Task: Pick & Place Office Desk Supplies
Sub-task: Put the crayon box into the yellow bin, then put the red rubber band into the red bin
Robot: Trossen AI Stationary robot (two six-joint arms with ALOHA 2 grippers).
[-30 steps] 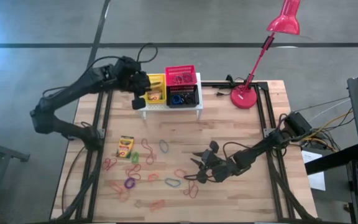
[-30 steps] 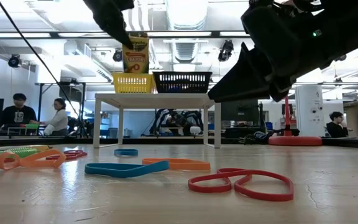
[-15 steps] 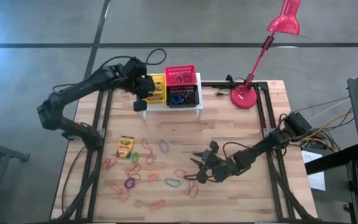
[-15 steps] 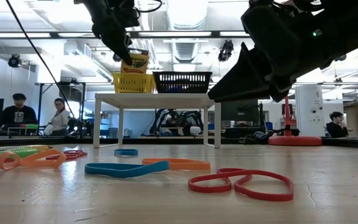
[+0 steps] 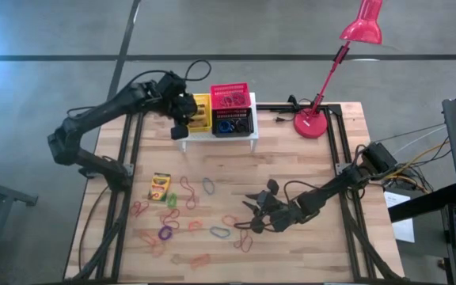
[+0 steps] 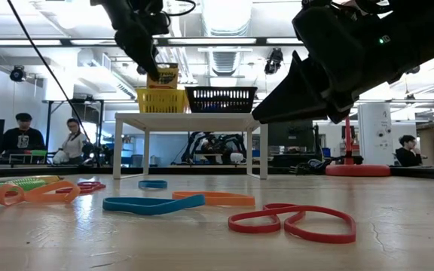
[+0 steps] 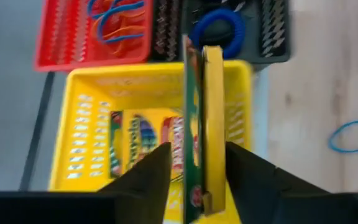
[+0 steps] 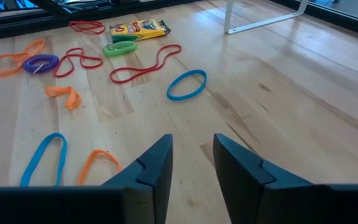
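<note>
low view: wood table (image 6: 398, 218), loops (image 6: 292, 222) scattered; left hand (image 7: 194, 171) releasing crayon box (image 7: 199, 124); right hand (image 8: 191, 165) released.

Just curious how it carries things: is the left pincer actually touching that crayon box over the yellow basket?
Touching. The left wrist view shows the left pincer with just one finger still against the upright crayon box.

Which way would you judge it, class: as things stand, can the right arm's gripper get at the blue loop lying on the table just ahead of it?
Probably yes. The right gripper is open and empty, and the blue loop lies flat on bare wood with nothing between them.
</note>
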